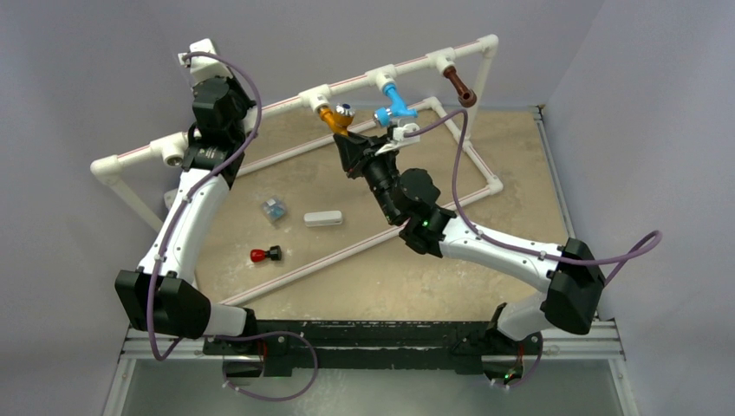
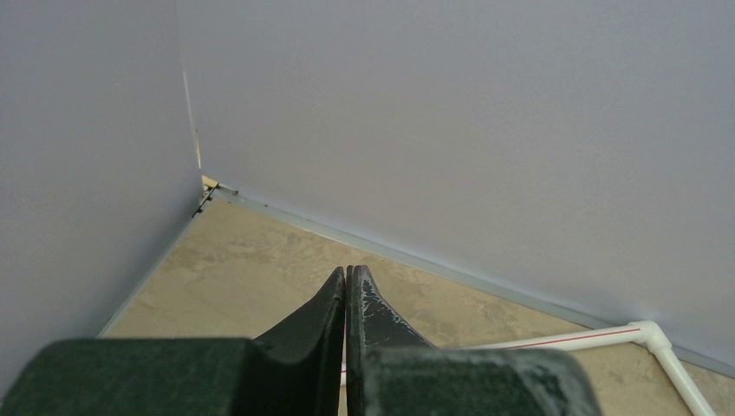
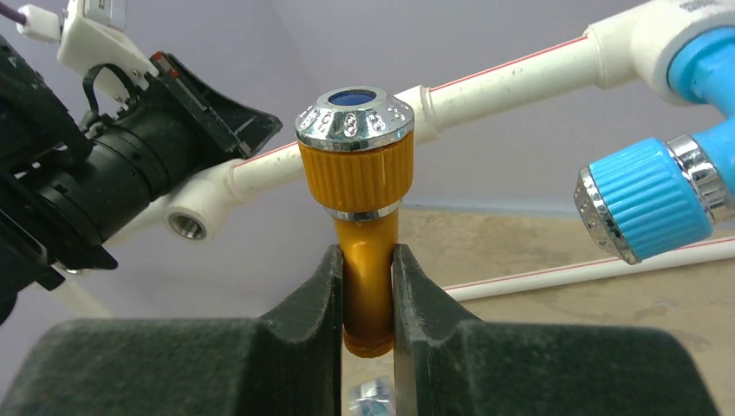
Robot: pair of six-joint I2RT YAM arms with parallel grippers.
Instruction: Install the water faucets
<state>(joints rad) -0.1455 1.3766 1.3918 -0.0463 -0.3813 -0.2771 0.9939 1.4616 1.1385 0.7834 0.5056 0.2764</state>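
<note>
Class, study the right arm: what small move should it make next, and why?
Probably turn the wrist to screw the orange faucet into its white tee: the right gripper is clamped on its body, its end meets the tee, and seating depth cannot be judged.

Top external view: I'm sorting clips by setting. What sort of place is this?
Probably a robot test cell, not a bathroom: plain walls border a tabletop, and a free-standing white pipe frame on it carries a blue faucet.
</note>
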